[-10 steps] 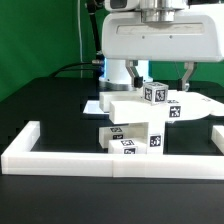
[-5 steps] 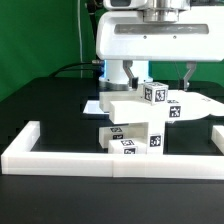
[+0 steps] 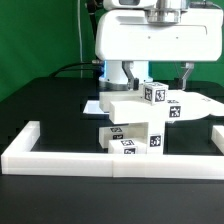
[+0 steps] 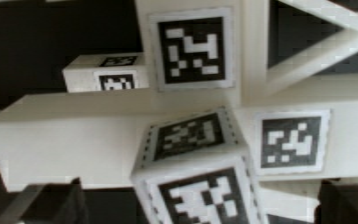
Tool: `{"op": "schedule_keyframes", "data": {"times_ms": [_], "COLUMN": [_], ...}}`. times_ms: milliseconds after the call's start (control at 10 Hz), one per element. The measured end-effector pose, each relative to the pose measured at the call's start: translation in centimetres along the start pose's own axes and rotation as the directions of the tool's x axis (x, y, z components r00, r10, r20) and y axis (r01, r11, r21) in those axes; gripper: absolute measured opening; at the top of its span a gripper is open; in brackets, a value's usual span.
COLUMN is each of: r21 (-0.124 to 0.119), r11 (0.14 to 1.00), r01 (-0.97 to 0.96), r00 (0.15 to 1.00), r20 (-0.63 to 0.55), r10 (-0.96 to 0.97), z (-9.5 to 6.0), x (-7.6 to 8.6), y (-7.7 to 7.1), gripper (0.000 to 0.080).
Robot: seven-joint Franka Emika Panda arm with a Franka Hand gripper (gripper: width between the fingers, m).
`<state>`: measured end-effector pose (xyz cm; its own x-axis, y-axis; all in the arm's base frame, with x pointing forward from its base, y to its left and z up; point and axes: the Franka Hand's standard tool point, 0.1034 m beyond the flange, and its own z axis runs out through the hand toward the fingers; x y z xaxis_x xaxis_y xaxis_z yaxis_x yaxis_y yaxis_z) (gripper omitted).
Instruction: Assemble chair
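Now hovering above the chair parts (image 3: 143, 118), gripper (image 3: 162, 68) spread wide, grasping nothing. Stacked just inside the white border rail (image 3: 60, 153), touching it at the front. Up close in the wrist view: tagged blocks (image 4: 194, 140) and a ladder-like frame (image 4: 318, 50). Bare black table (image 3: 50, 105) toward the exterior view's left.

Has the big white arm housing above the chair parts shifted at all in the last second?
Only by turning. In the exterior view the arm housing has turned on the spot, judged against the white border rail, while the stacked chair parts stay put.
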<state>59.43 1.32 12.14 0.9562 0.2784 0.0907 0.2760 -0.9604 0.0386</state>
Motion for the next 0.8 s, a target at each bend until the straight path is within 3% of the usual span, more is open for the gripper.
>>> {"op": "schedule_keyframes", "data": {"times_ms": [100, 300, 400, 500, 800], "r21": [-0.002, -0.002, -0.002, -0.002, -0.001], "r11": [0.999, 0.999, 0.999, 1.000, 0.993], "r01": [0.046, 0.042, 0.032, 0.016, -0.115], "r00": [0.999, 0.999, 0.999, 1.000, 0.993], "r20": [0.001, 0.001, 0.001, 0.001, 0.000], "r10": [-0.046, -0.042, -0.032, -0.016, 0.115], "z": [0.00, 0.00, -0.01, -0.01, 0.01], "x": [-0.03, -0.03, -0.02, -0.03, -0.04], "y": [0.10, 0.12, 0.14, 0.15, 0.15], "gripper": [0.0649, 0.0377, 0.0377, 0.0287, 0.0287]}}
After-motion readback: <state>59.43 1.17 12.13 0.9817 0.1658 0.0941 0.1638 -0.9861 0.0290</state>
